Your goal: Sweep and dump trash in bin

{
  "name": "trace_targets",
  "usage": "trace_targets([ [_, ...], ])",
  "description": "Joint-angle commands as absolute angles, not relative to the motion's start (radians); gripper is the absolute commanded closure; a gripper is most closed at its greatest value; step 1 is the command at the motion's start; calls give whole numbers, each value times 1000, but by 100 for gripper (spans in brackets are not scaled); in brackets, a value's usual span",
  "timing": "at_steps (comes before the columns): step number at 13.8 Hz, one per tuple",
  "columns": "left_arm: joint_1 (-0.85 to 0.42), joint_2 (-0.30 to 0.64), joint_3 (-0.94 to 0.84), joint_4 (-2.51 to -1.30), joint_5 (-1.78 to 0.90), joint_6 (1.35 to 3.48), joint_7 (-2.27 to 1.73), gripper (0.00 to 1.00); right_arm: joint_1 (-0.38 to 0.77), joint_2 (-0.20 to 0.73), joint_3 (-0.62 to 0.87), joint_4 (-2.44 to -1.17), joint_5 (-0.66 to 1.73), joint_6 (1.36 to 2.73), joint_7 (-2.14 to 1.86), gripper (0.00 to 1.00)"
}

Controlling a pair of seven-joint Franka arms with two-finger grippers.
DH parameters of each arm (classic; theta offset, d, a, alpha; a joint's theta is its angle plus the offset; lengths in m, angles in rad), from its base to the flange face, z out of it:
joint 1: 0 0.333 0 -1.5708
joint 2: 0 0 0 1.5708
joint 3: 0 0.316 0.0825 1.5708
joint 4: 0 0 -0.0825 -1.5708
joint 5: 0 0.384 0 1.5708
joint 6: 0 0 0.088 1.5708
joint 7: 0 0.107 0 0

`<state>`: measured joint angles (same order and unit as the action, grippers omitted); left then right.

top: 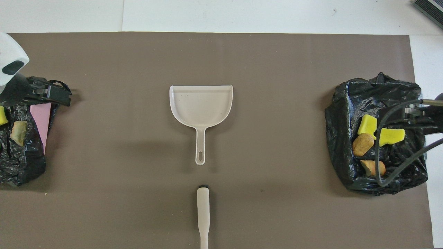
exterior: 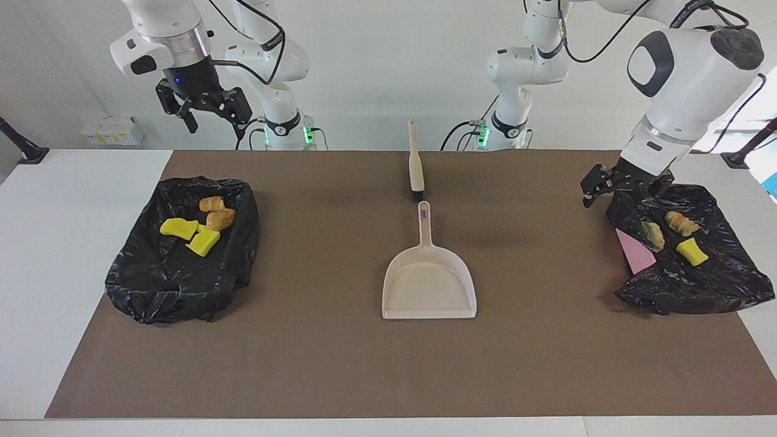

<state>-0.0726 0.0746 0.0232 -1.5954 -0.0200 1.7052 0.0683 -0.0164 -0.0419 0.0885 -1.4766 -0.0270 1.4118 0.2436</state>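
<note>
The trash lies in two crumpled black bags, one at each end of the bench [exterior: 73, 255]. In the bag at the right arm's end [exterior: 182, 249] sit two yellow sponge chunks [exterior: 178, 227], touching two orange-brown bread-like lumps [exterior: 220, 219] that lie nearer to the robots. In the bag at the left arm's end [exterior: 689, 255] lie another yellow sponge chunk [exterior: 691, 251], an orange bread-like lump [exterior: 681, 223] and a duller, greenish-brown scrap [exterior: 653, 235], just beside a flat pink sheet [exterior: 634, 254] that leans on the bag's edge. All the scraps are small next to the beige dustpan [exterior: 428, 282], which lies flat in the middle of the brown mat [exterior: 340, 364], its handle pointing toward the robots. A brush [exterior: 416, 164] lies in line with that handle, nearer to the robots, its dark bristles just short of the handle's end.

The left tool [exterior: 607, 185] hangs over the edge of the bag at its own end, fingers apart and holding nothing. The right tool [exterior: 206, 109] is raised high over its own bag, fingers also apart and empty.

From overhead, the left arm's bag is cut off by the frame edge and partly covered by the tool, so only two scraps show there. Cables cross the other bag, and the brush handle runs out of the bottom of that view.
</note>
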Motion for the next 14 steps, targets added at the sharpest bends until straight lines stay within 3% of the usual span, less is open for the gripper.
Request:
trace_targets([
  [1,-69,32,17,-1589,0,1646,78,0,33,-41,36,-1466,-29,1399,222,0],
  [14,-71,-2,20,-1537,12,1499,81,0,28,-63,15,-1505,-17,1416,155,0],
])
